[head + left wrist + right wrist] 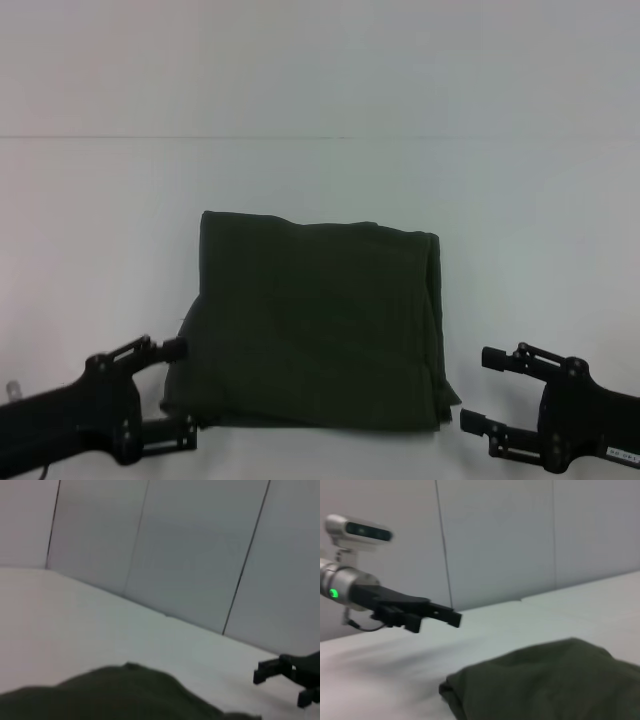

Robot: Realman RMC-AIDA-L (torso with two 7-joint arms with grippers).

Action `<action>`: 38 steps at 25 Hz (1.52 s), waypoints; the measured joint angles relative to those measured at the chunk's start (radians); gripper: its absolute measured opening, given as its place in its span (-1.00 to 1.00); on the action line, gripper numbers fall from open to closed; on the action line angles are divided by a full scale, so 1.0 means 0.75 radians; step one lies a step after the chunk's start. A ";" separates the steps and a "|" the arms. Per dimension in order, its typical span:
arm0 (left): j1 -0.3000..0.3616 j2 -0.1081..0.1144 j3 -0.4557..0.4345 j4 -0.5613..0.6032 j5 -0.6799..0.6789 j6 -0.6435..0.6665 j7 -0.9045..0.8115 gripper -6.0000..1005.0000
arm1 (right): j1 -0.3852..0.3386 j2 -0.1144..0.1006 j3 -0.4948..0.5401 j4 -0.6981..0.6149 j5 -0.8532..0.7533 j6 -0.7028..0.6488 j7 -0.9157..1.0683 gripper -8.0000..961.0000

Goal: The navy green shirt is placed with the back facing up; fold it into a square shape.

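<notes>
Where navy green shirt [315, 325] lies folded, tools [182, 392] [478, 392] flanking, agape

From my seat, the navy green shirt [315, 325] shows its plain folded top; I can see edges of layers underneath. Both wrist views cut it off at the frame edge. In the head view, the left gripper [180, 392] and right gripper [478, 390] run out of frame, arms unseen. The 2 wrist views are blurred.
</notes>
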 joint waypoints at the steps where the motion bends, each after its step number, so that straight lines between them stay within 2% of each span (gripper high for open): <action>1: 0.012 0.000 0.001 -0.020 0.021 -0.013 0.026 0.90 | -0.004 0.000 0.000 0.018 0.000 0.020 -0.024 0.72; 5: 0.036 0.009 -0.008 -0.080 0.076 -0.044 0.071 0.90 | -0.010 0.000 0.022 0.052 0.002 0.056 -0.090 0.72; 12: 0.061 0.023 -0.024 -0.080 0.080 -0.049 0.075 0.90 | -0.006 -0.002 0.041 0.048 0.002 0.088 -0.093 0.72; 38: 0.063 0.024 -0.027 -0.081 0.069 -0.033 0.074 0.90 | 0.004 0.000 0.042 0.056 0.017 0.093 -0.094 0.72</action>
